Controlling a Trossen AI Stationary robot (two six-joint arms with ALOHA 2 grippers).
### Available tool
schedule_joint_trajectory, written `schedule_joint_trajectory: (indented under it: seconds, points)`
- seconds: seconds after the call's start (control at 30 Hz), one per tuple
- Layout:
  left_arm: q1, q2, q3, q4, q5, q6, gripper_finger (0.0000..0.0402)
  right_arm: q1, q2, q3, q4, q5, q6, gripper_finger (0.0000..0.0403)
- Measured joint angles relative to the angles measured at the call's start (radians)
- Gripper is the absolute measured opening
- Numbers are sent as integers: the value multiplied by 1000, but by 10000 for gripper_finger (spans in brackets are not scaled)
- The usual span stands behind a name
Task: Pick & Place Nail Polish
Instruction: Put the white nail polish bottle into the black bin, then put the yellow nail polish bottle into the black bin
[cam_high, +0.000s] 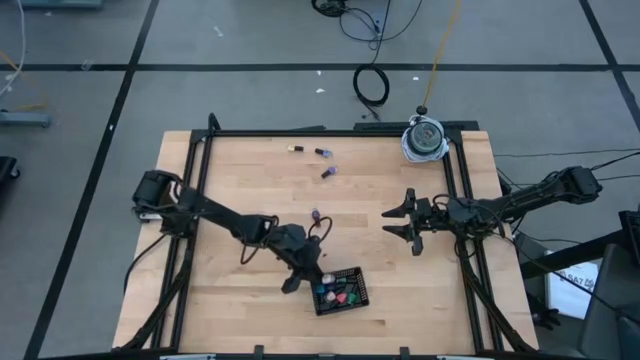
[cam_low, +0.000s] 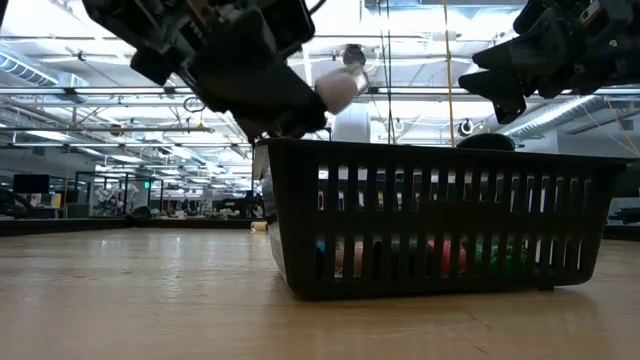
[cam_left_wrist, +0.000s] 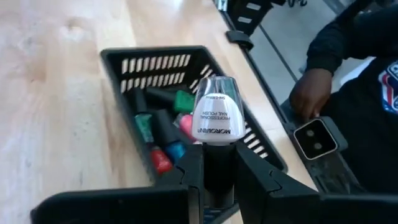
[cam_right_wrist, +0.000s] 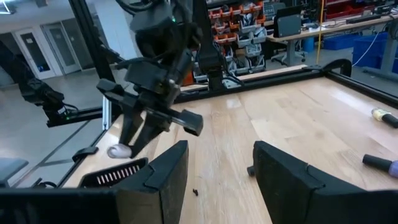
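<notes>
Near the tabletop's (cam_high: 240, 170) front edge, the left end effector (cam_left_wrist: 217, 180) grips a white bottle (cam_left_wrist: 216, 112) over the black basket (cam_left_wrist: 249, 134) of bottles. Its label reads "PROFESSIONAL NAIL POLISH". The right end effector (cam_high: 400, 222) hovers open, empty, near the right edge.

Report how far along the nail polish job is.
Done: several bottles lie in the black basket. In hand: the left gripper holds a white nail polish bottle above that basket. Left: four bottles on the table. The right gripper hovers open, empty.
</notes>
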Motion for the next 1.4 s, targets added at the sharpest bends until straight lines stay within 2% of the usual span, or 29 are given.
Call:
schedule_joint_trajectory:
  seconds: [0.23,0.83,0.97,1.13,1.27,1.4]
  points:
    - [7,7,0,16,35,-11,46,0,0,0,-4,0,0,169]
    - [-29,7,0,53,39,46,49,0,0,0,-5,0,0,169]
    - [-28,7,0,55,33,-1,85,0,0,0,-6,0,0,169]
    - [-28,7,0,58,-39,-29,161,0,0,0,-6,0,0,169]
    - [-17,7,0,57,-44,22,213,0,0,0,-6,0,0,169]
    - [25,-40,-1,23,-48,63,242,0,0,0,-5,0,0,169]
